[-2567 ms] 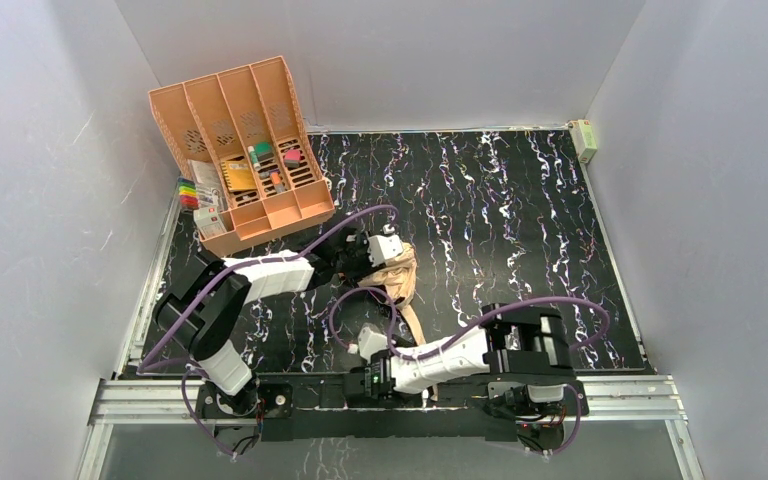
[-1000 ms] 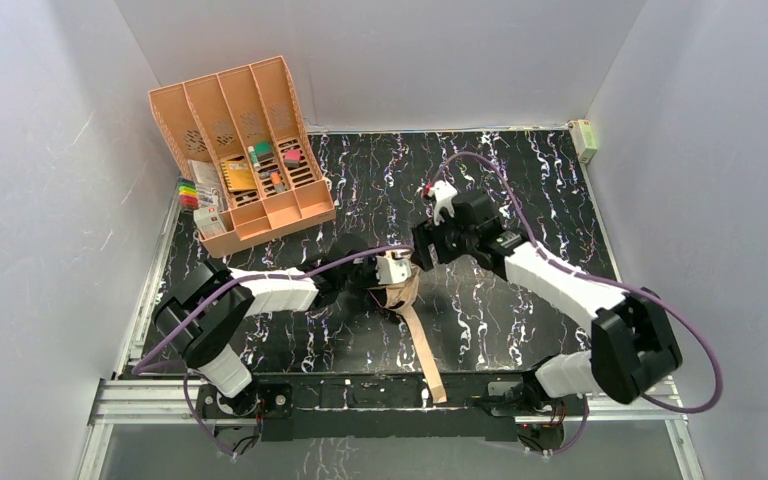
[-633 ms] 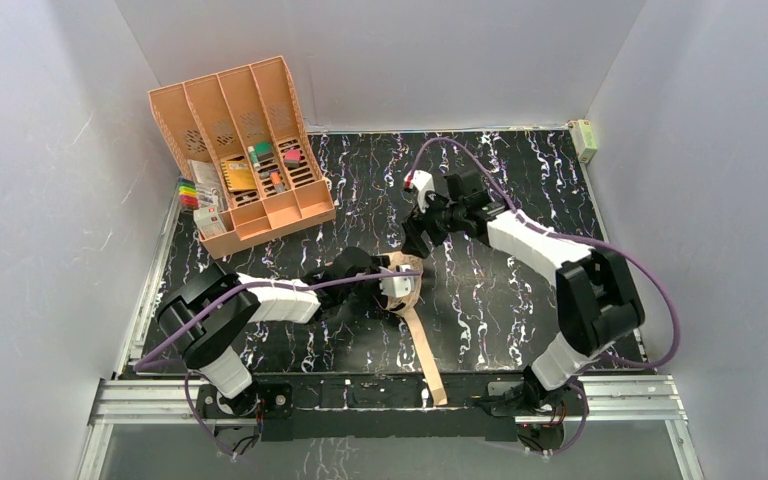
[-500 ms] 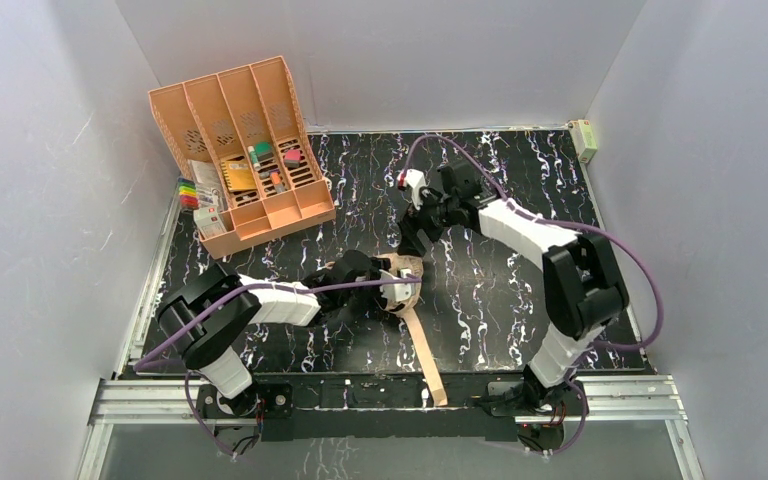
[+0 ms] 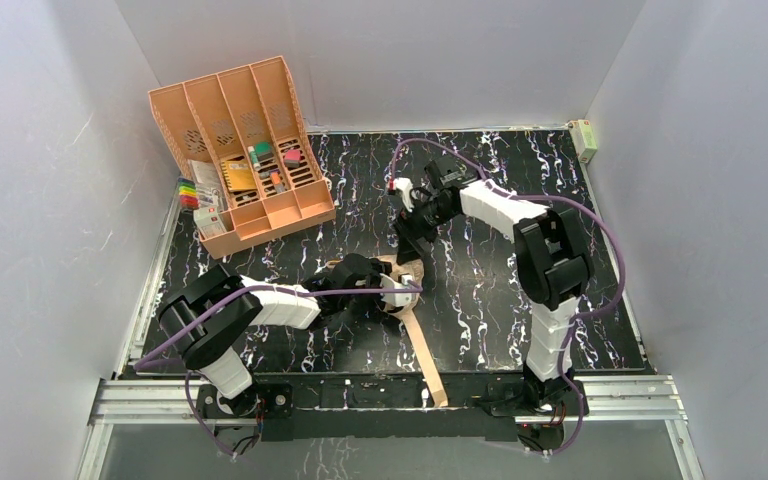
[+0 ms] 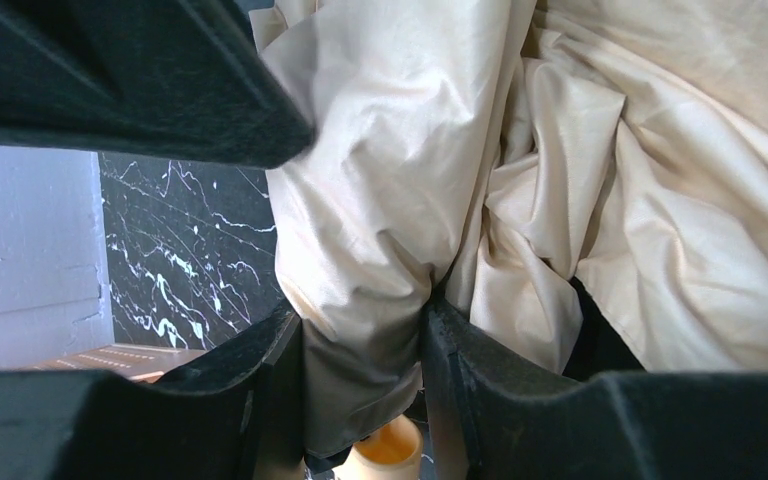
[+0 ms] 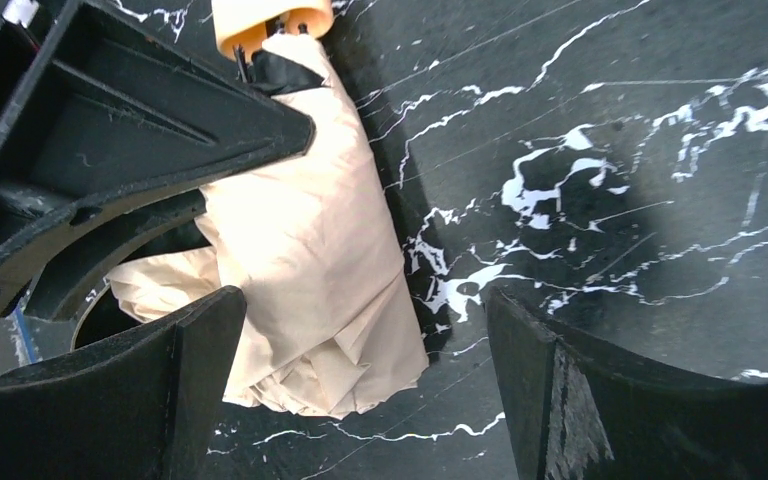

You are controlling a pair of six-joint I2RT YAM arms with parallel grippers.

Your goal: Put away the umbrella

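Observation:
The umbrella (image 5: pixel 409 271) is a crumpled peach-beige fabric bundle lying mid-table, and its long strap (image 5: pixel 426 355) trails toward the near edge. My left gripper (image 5: pixel 391 290) comes in from the left and is shut on a fold of the umbrella (image 6: pixel 380 200) fabric, pinched between its fingertips (image 6: pixel 285 340). A tan handle cap (image 6: pixel 390 455) shows just below them. My right gripper (image 5: pixel 406 242) hangs open over the umbrella's far end. In the right wrist view its wide-apart fingers (image 7: pixel 195 335) straddle the edge of the umbrella (image 7: pixel 310 250) without touching it.
The orange-peach slotted organizer (image 5: pixel 260 215) stands at the back left with small items in its slots, and coloured markers (image 5: pixel 188 192) lie beside it. A small pale box (image 5: pixel 583 140) sits at the far right corner. Grey walls close in three sides.
My right arm swung from the near edge out to the far side of the umbrella and opened wide. My left gripper drew the umbrella slightly nearer, still gripping it.

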